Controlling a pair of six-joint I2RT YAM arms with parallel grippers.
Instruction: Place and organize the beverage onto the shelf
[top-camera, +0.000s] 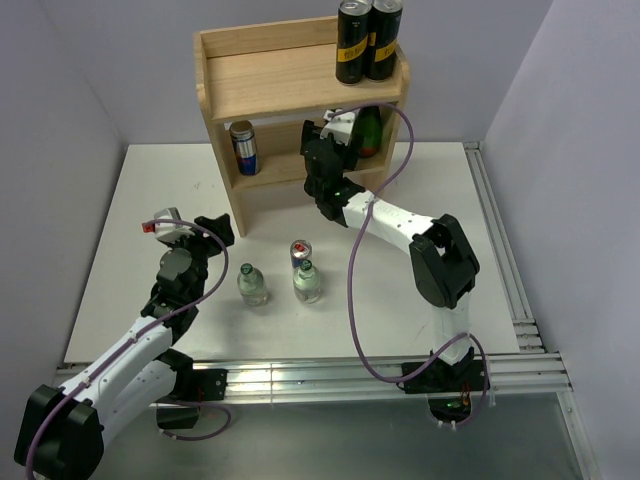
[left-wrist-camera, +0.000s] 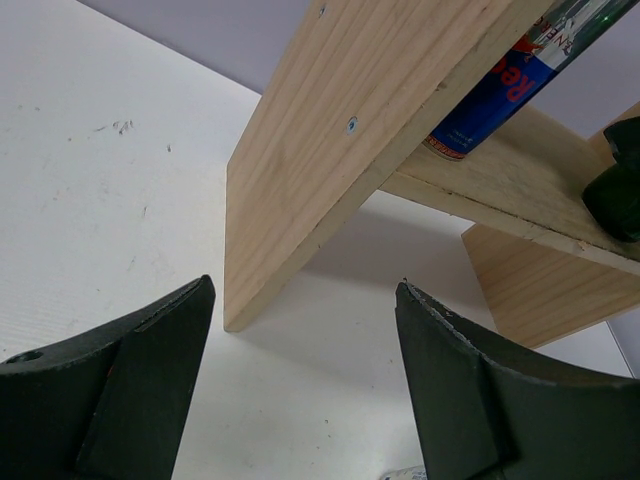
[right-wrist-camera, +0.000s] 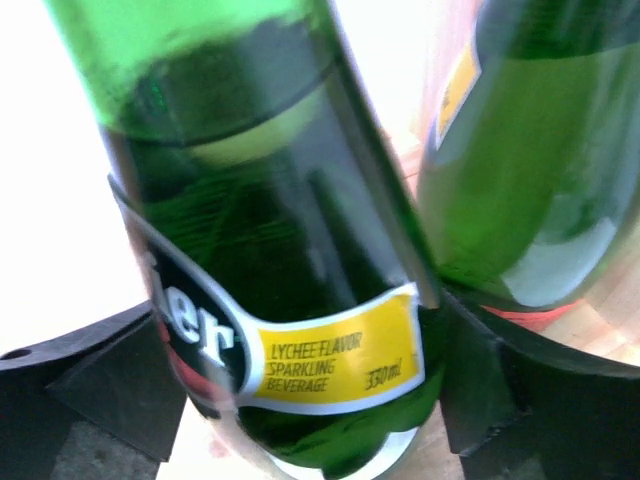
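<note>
on the lower board of the shelf (top-camera: 265, 80), right end: one green bottle (right-wrist-camera: 270, 250), glass, with a yellow label reading lychee flavor sparkling beverage. it stands between the fingers of the right gripper (right-wrist-camera: 300, 395), one finger close on each side. whether they pinch the glass or sit slack against it cannot be told. a second green bottle (right-wrist-camera: 530, 180) stands just beside it, to the right in the wrist view, nearly touching.

orientation: long axis roughly vertical, judging from the top view, with the neck up toward the underside of the top board and the label turned out to the shelf front. it leans across the wrist view, which may be the camera's own tilt.

other stock: blue-silver can (top-camera: 243, 147) at the left end of the same board. two dark cans (top-camera: 352, 40) with yellow labels on the top board, right corner. on the table (top-camera: 150, 200), not yet shelved, a second can (top-camera: 300, 250) and two clear bottles (top-camera: 251, 285) with green caps, close together.

left gripper (left-wrist-camera: 305, 290): spread, nothing between its fingers, well above the table near the shelf's left side panel.

hazards, judged: a tall narrow bottle tips easily. a finger spreading outward could nudge the neighbour. a withdrawal that catches the label or the glass could drag the bottle forward off the board's front edge. a retreat angled upward could strike the top board overhead.
</note>
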